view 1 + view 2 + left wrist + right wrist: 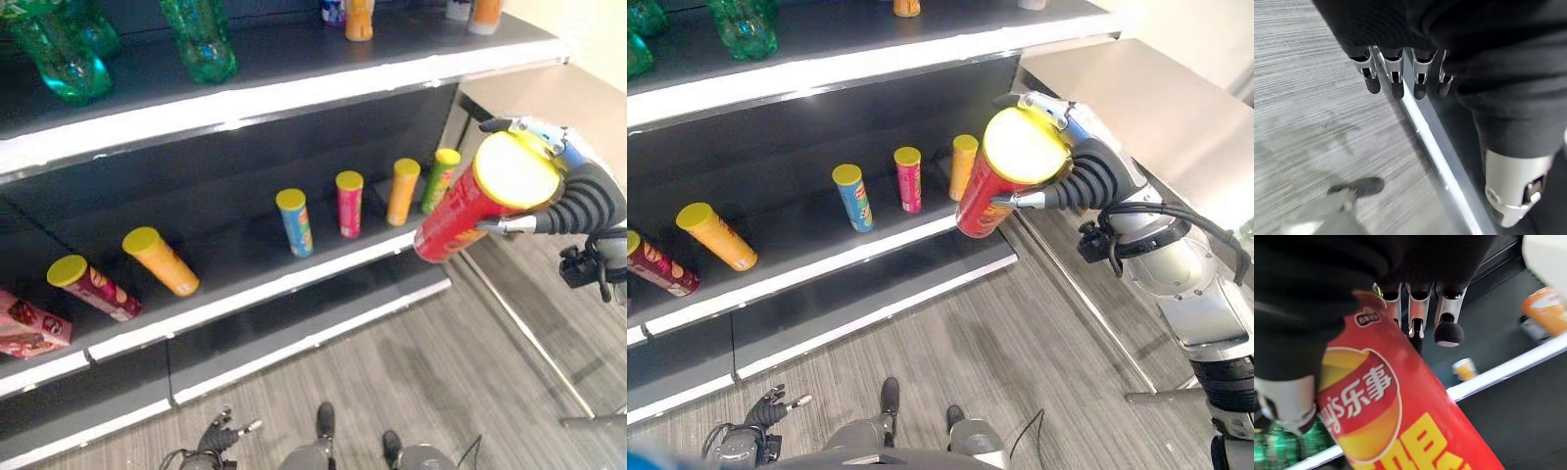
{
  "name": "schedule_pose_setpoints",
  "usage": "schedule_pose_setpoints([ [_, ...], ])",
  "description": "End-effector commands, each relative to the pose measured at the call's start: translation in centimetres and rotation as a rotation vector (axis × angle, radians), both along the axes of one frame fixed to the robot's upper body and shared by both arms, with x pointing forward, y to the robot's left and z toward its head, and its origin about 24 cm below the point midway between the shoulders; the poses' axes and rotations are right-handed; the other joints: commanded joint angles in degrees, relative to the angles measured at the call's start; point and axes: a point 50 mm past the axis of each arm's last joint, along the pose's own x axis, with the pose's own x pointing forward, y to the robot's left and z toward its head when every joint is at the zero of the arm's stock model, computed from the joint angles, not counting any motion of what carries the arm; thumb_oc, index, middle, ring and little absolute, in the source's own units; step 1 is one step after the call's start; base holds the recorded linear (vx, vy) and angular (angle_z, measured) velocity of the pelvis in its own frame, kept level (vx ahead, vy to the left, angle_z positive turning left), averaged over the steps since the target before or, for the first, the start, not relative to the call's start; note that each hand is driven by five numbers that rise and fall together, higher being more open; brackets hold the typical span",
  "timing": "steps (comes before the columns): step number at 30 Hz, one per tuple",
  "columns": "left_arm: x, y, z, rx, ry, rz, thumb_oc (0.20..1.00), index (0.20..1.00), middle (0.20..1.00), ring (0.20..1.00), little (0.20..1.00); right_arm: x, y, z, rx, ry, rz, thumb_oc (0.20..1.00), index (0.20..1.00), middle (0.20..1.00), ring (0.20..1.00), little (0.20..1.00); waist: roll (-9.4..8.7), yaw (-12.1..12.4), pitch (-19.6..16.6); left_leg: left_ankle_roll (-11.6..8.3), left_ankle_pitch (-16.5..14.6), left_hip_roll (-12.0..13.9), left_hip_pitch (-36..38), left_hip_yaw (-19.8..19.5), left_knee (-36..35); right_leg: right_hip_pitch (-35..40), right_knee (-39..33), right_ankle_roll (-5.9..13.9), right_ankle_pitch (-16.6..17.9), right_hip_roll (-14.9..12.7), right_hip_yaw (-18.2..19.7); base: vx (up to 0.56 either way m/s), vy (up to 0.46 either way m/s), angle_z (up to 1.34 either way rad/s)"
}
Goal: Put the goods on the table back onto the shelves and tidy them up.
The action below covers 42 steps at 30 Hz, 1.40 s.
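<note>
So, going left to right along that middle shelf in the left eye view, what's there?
Pink box → maroon yellow-lidded tube → orange tube standing upright → blue tube → pink tube → orange upright tube → green tube.

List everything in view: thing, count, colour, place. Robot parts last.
Held can: one, red with yellow lid, in the right robot hand, in front of the middle shelf's right end.
Upright cans: four, blue, pink, orange, green, middle shelf.
More upright cans: two, orange and maroon, middle shelf, left.
Box: one, pink-red, middle shelf, far left.
Bottles: green, top shelf, left.
Left robot hand: low over the floor, holding nothing.
</note>
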Motion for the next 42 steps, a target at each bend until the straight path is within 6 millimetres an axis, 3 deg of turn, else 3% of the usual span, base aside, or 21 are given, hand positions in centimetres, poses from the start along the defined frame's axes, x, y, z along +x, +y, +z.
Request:
schedule_pose_setpoints([
  [1, -0.9, 1.4, 0.3, 0.044, 0.013, -0.012, 1.000, 1.000, 1.000, 1.000, 1.000, -0.7, 1.6, 2.6, 0.062, -0.075, 0.156, 0.200, 0.200, 0.200, 0.200, 0.200, 0.37, 3.33, -3.57, 2.27, -4.04, -1.35, 7.43, -1.50, -4.32, -1.94, -2.42, 3.08, 2.41, 4.93, -3.00, 0.08, -0.121, 0.26],
  [7, -0.9, 1.0, 0.2, 0.038, 0.007, 0.003, 1.000, 1.000, 1.000, 1.000, 1.000, -0.6, 2.1, 2.8, 0.035, -0.049, 0.190, 0.200, 0.200, 0.200, 0.200, 0.200, 0.11, 3.76, -1.48, 1.22, -5.83, -2.10, 3.26, -5.16, 1.92, -3.10, -1.87, 2.95, 2.21, 3.76, -6.35, 0.01, -0.110, 0.61],
  [8, -0.5, 0.8, 0.2, 0.037, -0.006, 0.004, 1.000, 1.000, 1.000, 1.000, 1.000, -0.5, 1.7, 2.7, 0.014, -0.045, 0.154, 0.200, 0.200, 0.200, 0.200, 0.200, 0.01, 3.37, -0.17, -0.60, -5.69, -0.40, 0.43, -1.77, 5.20, -2.80, -1.61, 2.99, 1.63, 2.12, -9.43, -0.03, 0.029, 1.48],
  [9, -0.8, 0.6, 0.1, 0.027, -0.002, 0.014, 1.000, 1.000, 1.000, 1.000, 1.000, -0.3, 1.8, 2.6, -0.003, -0.047, 0.140, 0.200, 0.200, 0.200, 0.200, 0.200, 0.34, 3.54, 0.14, -1.20, -5.09, 2.99, -0.75, 1.95, 5.59, -1.94, -1.84, 3.22, 1.45, 1.01, -11.69, -0.03, 0.028, 1.30],
  [10, -0.8, 0.6, 0.1, 0.027, -0.002, 0.015, 1.000, 1.000, 1.000, 1.000, 1.000, -0.3, 1.8, 2.6, -0.004, -0.047, 0.140, 0.200, 0.200, 0.200, 0.200, 0.200, 0.37, 3.54, 0.19, -1.23, -5.14, 3.03, -0.63, 2.00, 5.55, -1.86, -1.85, 3.20, 1.43, 1.04, -11.64, 0.01, 0.060, 1.13],
  [16, -1.5, 1.5, 0.2, 0.054, -0.008, 0.074, 1.000, 1.000, 1.000, 1.000, 1.000, 0.8, 2.0, 1.5, 0.041, -0.005, 0.137, 0.200, 0.200, 0.200, 0.200, 0.200, 0.05, 4.81, -0.56, -4.20, -0.24, 12.52, -3.71, 2.24, -3.19, -2.10, -2.14, 4.40, -0.62, -1.77, -12.92, 0.03, 0.064, 0.27],
  [19, -2.4, 1.8, 0.2, 0.062, 0.005, 0.090, 1.000, 1.000, 1.000, 1.000, 1.000, 1.6, 1.7, 0.7, 0.026, 0.027, 0.090, 0.200, 0.200, 0.200, 0.200, 0.200, 1.89, 5.53, -1.24, -5.37, 1.05, 14.39, -2.90, 2.55, -5.13, -0.61, -2.68, 4.81, -1.52, -2.13, -13.11, 0.11, 0.168, 0.04],
  [23, -3.0, 1.9, 0.1, 0.072, 0.030, 0.066, 1.000, 1.000, 1.000, 1.000, 1.000, 2.6, 1.7, -0.3, 0.023, 0.067, 0.054, 0.200, 0.200, 0.200, 0.200, 0.200, 4.30, 6.76, -1.48, -5.57, 1.61, 12.50, -0.63, 2.34, -4.37, 0.87, -2.86, 5.72, -0.89, -4.48, -13.48, 0.09, 0.257, -0.16],
  [28, -3.1, 3.0, 0.6, 0.100, 0.025, 0.088, 1.000, 1.000, 1.000, 1.000, 1.000, 3.7, 2.0, -1.4, 0.026, 0.107, 0.026, 0.200, 0.200, 0.200, 0.200, 0.200, 3.68, 8.36, -1.26, -2.94, -1.85, 8.74, -1.06, 2.91, -0.45, 0.00, -2.09, 8.02, 1.20, -9.93, -12.97, 0.04, 0.274, 0.12],
  [29, -3.4, 3.5, 0.7, 0.106, 0.031, 0.102, 1.000, 1.000, 1.000, 1.000, 1.000, 3.9, 2.1, -1.8, 0.026, 0.119, 0.020, 0.200, 0.200, 0.200, 0.200, 0.200, 3.22, 8.92, -1.24, -1.24, -3.66, 6.93, -1.61, 2.90, 1.60, -1.08, -0.55, 8.86, 1.76, -12.12, -12.41, 0.08, 0.347, -0.04],
  [31, -3.8, 3.8, 0.7, 0.115, 0.049, 0.101, 1.000, 1.000, 1.000, 1.000, 1.000, 4.2, 2.1, -2.0, 0.022, 0.133, 0.013, 0.200, 0.200, 0.200, 0.200, 0.200, 3.02, 9.18, -1.03, 0.02, -4.82, 5.45, -1.39, 3.06, 2.48, -2.53, 2.52, 9.05, 3.10, -13.74, -11.46, 0.05, 0.264, -0.03],
  [34, -3.9, 4.1, 0.8, 0.119, 0.057, 0.101, 1.000, 1.000, 1.000, 1.000, 1.000, 4.3, 2.3, -2.0, 0.000, 0.133, 0.012, 0.200, 0.200, 0.200, 0.200, 0.200, 3.13, 8.92, -0.23, 0.83, -4.92, 4.58, -0.67, 3.31, 2.36, -5.22, 7.69, 8.68, 5.71, -14.35, -10.00, 0.00, 0.146, -0.01],
  [36, -3.9, 4.1, 0.8, 0.119, 0.057, 0.101, 1.000, 1.000, 1.000, 1.000, 1.000, 4.3, 2.3, -2.0, 0.000, 0.133, 0.012, 0.200, 0.200, 0.200, 0.200, 0.200, 3.12, 8.94, -0.24, 0.83, -4.92, 4.57, -0.68, 3.34, 2.36, -5.27, 7.72, 8.68, 5.70, -14.35, -9.96, 0.04, 0.077, -0.11],
  [37, -3.8, 4.8, 1.0, 0.140, 0.073, 0.069, 1.000, 1.000, 1.000, 1.000, 1.000, 4.4, 2.2, -2.0, -0.001, 0.140, 0.015, 0.200, 0.200, 0.200, 0.200, 0.200, 3.60, 7.91, 0.93, 1.03, -5.23, 4.64, 1.33, 2.67, 0.50, -9.62, 6.48, 7.59, 5.90, -10.87, -9.35, 0.09, 0.076, -0.08],
  [39, -3.2, 5.0, 1.3, 0.144, 0.054, 0.063, 1.000, 1.000, 1.000, 1.000, 1.000, 4.4, 2.3, -1.7, -0.007, 0.134, 0.016, 0.200, 0.200, 0.200, 0.200, 0.200, 3.73, 7.42, 1.70, 1.05, -5.39, 4.42, 1.49, 2.36, 0.28, -12.61, 4.94, 7.60, 6.61, -9.52, -8.78, 0.09, -0.025, -0.39],
  [40, -2.5, 5.2, 1.6, 0.152, 0.040, 0.055, 1.000, 1.000, 1.000, 1.000, 1.000, 4.3, 2.2, -1.4, -0.019, 0.124, 0.022, 0.200, 0.200, 0.200, 0.200, 0.200, 2.69, 6.58, 2.97, 0.65, -6.27, 3.63, 1.67, 1.31, 1.59, -12.12, -1.62, 8.16, 7.08, -8.52, -8.78, 0.09, -0.115, -0.58],
  [41, -2.5, 5.2, 1.6, 0.152, 0.040, 0.056, 1.000, 1.000, 1.000, 1.000, 1.000, 4.3, 2.3, -1.4, -0.019, 0.123, 0.023, 0.200, 0.200, 0.200, 0.200, 0.200, 2.68, 6.57, 3.05, 0.66, -6.28, 3.62, 1.73, 1.32, 1.60, -12.08, -1.58, 8.16, 7.04, -8.53, -8.76, 0.16, -0.307, 0.39],
  [42, -2.5, 5.1, 1.5, 0.151, 0.029, 0.072, 1.000, 1.000, 1.000, 1.000, 1.000, 4.1, 2.0, -1.3, -0.017, 0.115, 0.014, 0.200, 0.200, 0.200, 0.200, 0.200, 1.50, 6.91, 2.48, -0.09, -5.85, 4.80, 2.10, 0.87, 0.64, -11.00, -2.44, 8.32, 8.13, -8.13, -9.02, 0.08, -0.200, 0.76],
])
